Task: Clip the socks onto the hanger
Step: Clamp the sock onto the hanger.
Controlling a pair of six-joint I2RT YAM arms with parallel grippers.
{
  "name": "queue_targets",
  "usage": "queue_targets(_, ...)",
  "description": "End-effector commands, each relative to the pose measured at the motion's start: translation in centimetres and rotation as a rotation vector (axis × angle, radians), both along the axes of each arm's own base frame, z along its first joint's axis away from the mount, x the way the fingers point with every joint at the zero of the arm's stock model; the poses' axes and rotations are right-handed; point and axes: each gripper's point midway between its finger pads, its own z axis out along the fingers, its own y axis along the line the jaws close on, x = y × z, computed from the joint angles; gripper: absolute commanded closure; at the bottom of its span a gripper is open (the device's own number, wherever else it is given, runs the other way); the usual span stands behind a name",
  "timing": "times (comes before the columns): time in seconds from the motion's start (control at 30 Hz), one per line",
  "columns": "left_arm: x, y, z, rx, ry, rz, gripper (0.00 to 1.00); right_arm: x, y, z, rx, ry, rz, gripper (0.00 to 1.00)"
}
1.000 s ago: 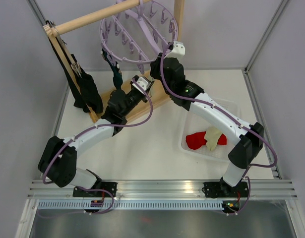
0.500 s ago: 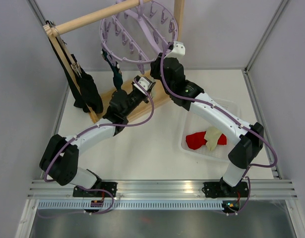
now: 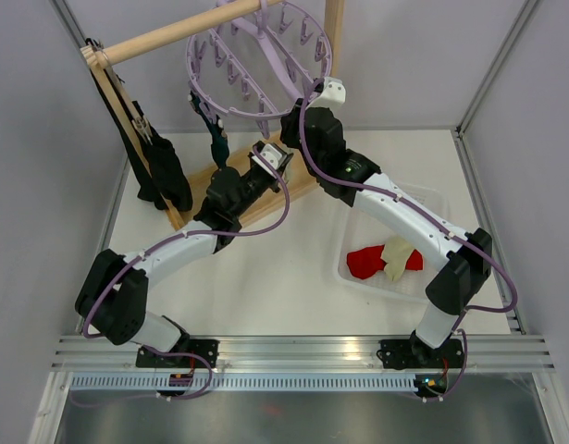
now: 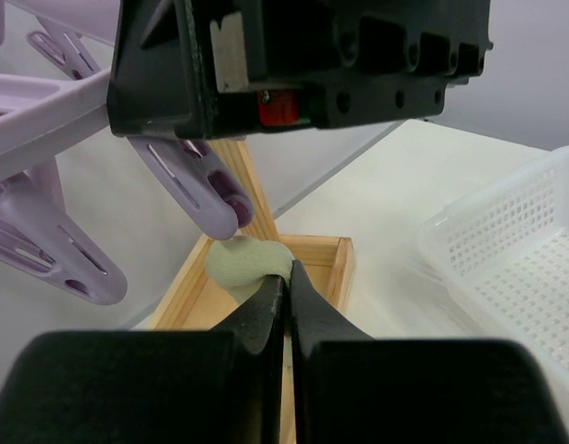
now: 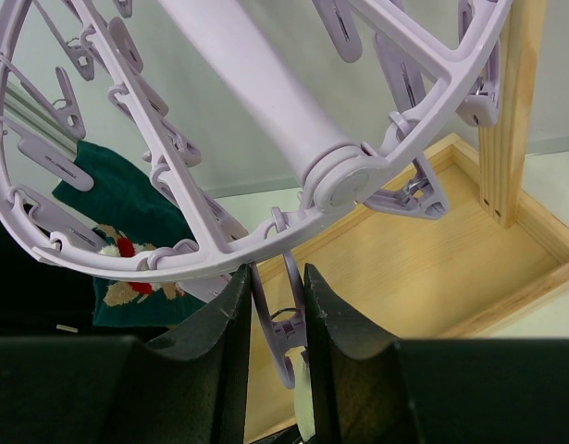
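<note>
Two grips held: my left fingers (image 4: 265, 310) were together on the pale sock (image 4: 242, 264) just under a clip (image 5: 284, 324) of the hanger (image 5: 247, 83), and my right fingers (image 5: 230, 314) squeezed that clip. If it slipped free, it could shut without the sock.

The left arm (image 3: 178, 248) edges a touch nearer the hanger (image 3: 265, 46) than a second ago; the left gripper (image 4: 287, 277) at its end sits slightly closer under the hanger's lower rim; the elbow (image 3: 113, 294) follows, drawn a little toward the hanger; the shift is small.
</note>
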Motion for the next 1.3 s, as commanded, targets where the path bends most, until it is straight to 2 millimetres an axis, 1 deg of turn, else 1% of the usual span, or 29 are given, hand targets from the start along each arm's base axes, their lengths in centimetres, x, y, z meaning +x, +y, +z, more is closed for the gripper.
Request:
queue_targets(0.0, 0.1, -0.3, 3.3, -0.070, -0.061, 0.003, 0.98, 0.7, -1.2, 0.1, 0.009, 0.007, -0.069, 1.00)
queue_targets(0.63, -0.1, 0.2, 3.8, -0.087, -0.089, 0.031, 0.98, 0.9, -0.9, -0.2, 0.004, 0.016, -0.068, 1.00)
queue_targets(1.03, 0.3, -0.2, 4.1, -0.078, -0.094, 0.027, 0.98, 0.9, -0.7, -0.3, -0.004, 0.018, -0.063, 1.00)
queue_targets(1.27, 0.5, -0.5, 4.8, -0.079, -0.099, 0.016, 0.98, 0.9, -0.7, -0.5, -0.012, 0.021, -0.067, 1.00)
